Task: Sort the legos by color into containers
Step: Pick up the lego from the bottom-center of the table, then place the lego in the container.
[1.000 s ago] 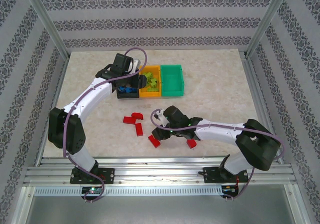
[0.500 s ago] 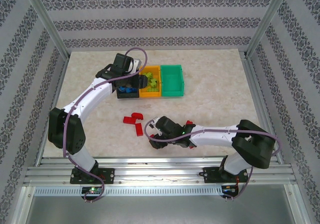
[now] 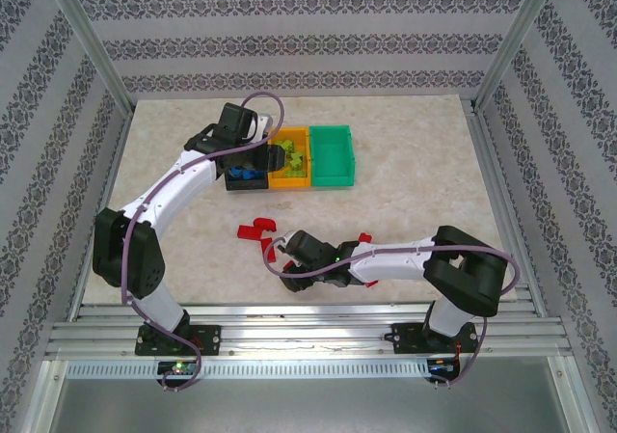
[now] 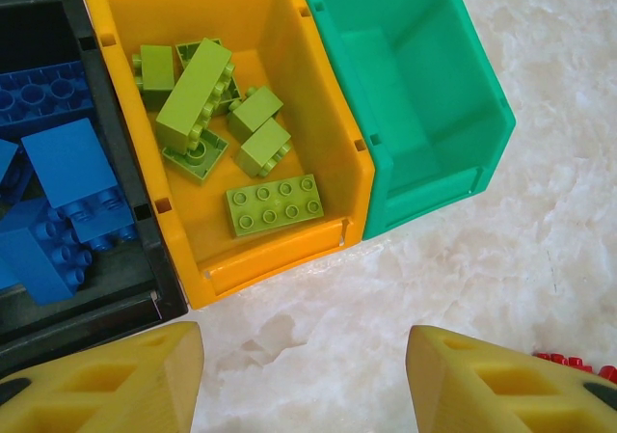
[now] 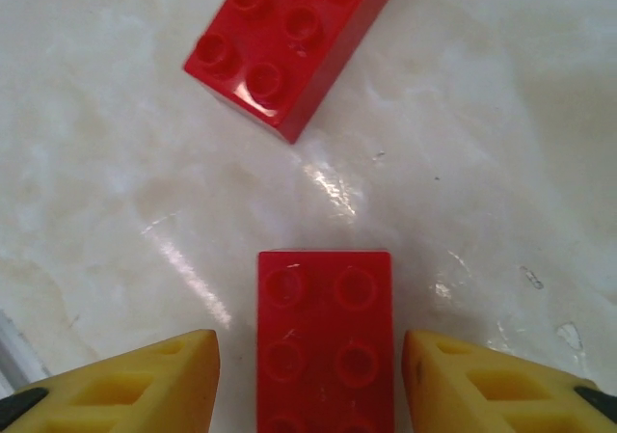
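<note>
Presently, right gripper (image 5: pixel 308 385), fingers wide, straddles a red brick (image 5: pixel 325 337); next it should close, then probably carry it to the green bin (image 4: pixel 415 95).

Your right gripper (image 5: pixel 308 356) has bare table (image 5: pixel 116 192) on both sides of the red brick (image 5: pixel 326 317) between its spread jaws, while a second red brick (image 5: pixel 289 38) lies apart, just ahead.
</note>
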